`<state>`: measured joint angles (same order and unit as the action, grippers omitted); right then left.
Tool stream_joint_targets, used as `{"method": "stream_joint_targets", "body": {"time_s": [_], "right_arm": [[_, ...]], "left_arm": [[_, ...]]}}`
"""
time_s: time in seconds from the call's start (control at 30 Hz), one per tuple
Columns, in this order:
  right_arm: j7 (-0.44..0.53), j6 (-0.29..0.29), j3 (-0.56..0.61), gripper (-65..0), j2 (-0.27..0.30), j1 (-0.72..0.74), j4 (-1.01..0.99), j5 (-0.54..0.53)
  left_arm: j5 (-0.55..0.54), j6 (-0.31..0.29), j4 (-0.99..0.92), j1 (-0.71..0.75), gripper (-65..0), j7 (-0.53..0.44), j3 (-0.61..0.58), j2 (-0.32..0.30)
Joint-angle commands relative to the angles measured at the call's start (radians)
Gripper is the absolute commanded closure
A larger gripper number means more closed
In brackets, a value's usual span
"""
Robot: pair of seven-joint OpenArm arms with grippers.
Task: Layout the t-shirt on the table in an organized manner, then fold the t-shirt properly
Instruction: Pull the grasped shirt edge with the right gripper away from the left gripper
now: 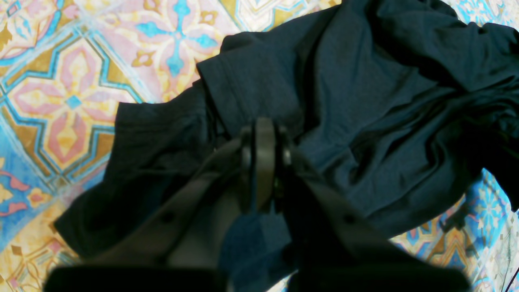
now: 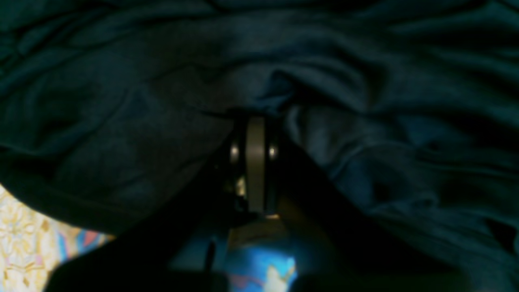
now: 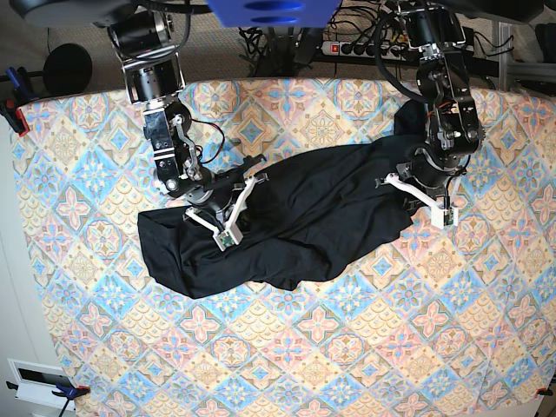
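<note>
The black t-shirt (image 3: pixel 304 217) lies crumpled and drawn out in a long band across the middle of the patterned table (image 3: pixel 347 347). My left gripper (image 3: pixel 408 191) is at the shirt's right end, its jaws pressed together with fabric (image 1: pixel 365 101) gathered at the tip (image 1: pixel 263 121). My right gripper (image 3: pixel 234 208) is near the shirt's left end, shut, with dark folds (image 2: pixel 121 101) bunched at its tip (image 2: pixel 255 117). The table cloth (image 1: pixel 61 81) shows beside the shirt in the left wrist view and only at a lower corner (image 2: pixel 24 243) in the right wrist view. Sleeves and collar cannot be told apart.
A power strip with cables (image 3: pixel 347 43) lies behind the table's far edge. A red clamp (image 3: pixel 13 113) grips the left edge. The table's left border runs close to a white floor object (image 3: pixel 39 378). Patterned surface stretches in front of the shirt.
</note>
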<state>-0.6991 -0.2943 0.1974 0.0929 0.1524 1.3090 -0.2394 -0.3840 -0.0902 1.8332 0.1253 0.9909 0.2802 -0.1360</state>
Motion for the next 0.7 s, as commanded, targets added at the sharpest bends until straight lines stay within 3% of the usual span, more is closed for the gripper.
{"method": "stream_joint_targets", "body": {"time_s": [0.0, 0.1, 0.17, 0.67], "right_arm": [[-0.055, 0.039, -0.039, 0.0, 0.021, 0.005, -0.001, 0.076], [-0.055, 0.039, -0.118, 0.0, 0.026, 0.005, -0.003, 0.088], [-0.057, 0.039, -0.141, 0.0, 0.061, 0.003, -0.004, 0.088], [-0.055, 0.039, -0.149, 0.0, 0.264, -0.004, -0.059, 0.088]], "left_arm": [[-0.002, -0.004, 0.015, -0.013, -0.3, -0.02, 0.003, -0.007], [-0.003, -0.004, 0.015, -0.013, -0.3, -0.02, 0.003, -0.023], [-0.003, -0.004, 0.015, -0.013, -0.3, -0.02, 0.003, -0.027], [-0.003, -0.004, 0.015, -0.013, -0.3, -0.022, 0.004, -0.052]]}}
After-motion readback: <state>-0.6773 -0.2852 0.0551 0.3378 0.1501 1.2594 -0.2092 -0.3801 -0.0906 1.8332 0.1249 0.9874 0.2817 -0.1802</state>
